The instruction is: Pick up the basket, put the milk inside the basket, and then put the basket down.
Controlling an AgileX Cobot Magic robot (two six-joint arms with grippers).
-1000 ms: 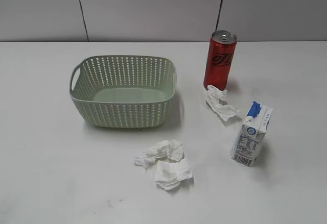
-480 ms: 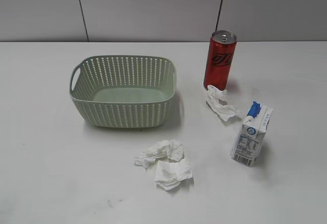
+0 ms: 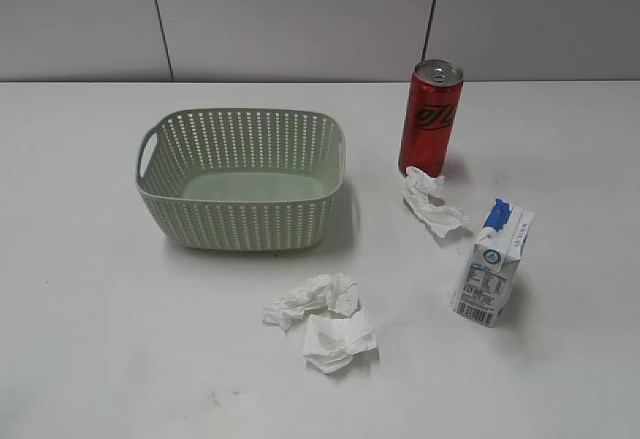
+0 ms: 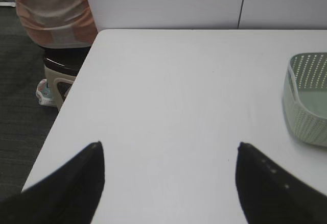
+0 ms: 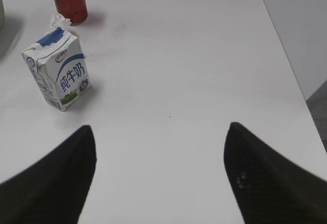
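Note:
The sage-green basket [image 3: 243,177] stands empty on the white table, left of centre; its end also shows at the right edge of the left wrist view [image 4: 308,97]. The milk carton [image 3: 491,264], white with a blue top, stands upright at the right; the right wrist view shows it at upper left [image 5: 57,69]. My left gripper [image 4: 168,145] is open and empty over bare table, left of the basket. My right gripper [image 5: 159,127] is open and empty, to the right of the milk. Neither gripper shows in the exterior view.
A tall red soda can [image 3: 430,118] stands behind the milk, with a crumpled tissue [image 3: 430,202] in front of it. Two more crumpled tissues [image 3: 325,319] lie in front of the basket. A cloth-covered object stands past the table's left edge.

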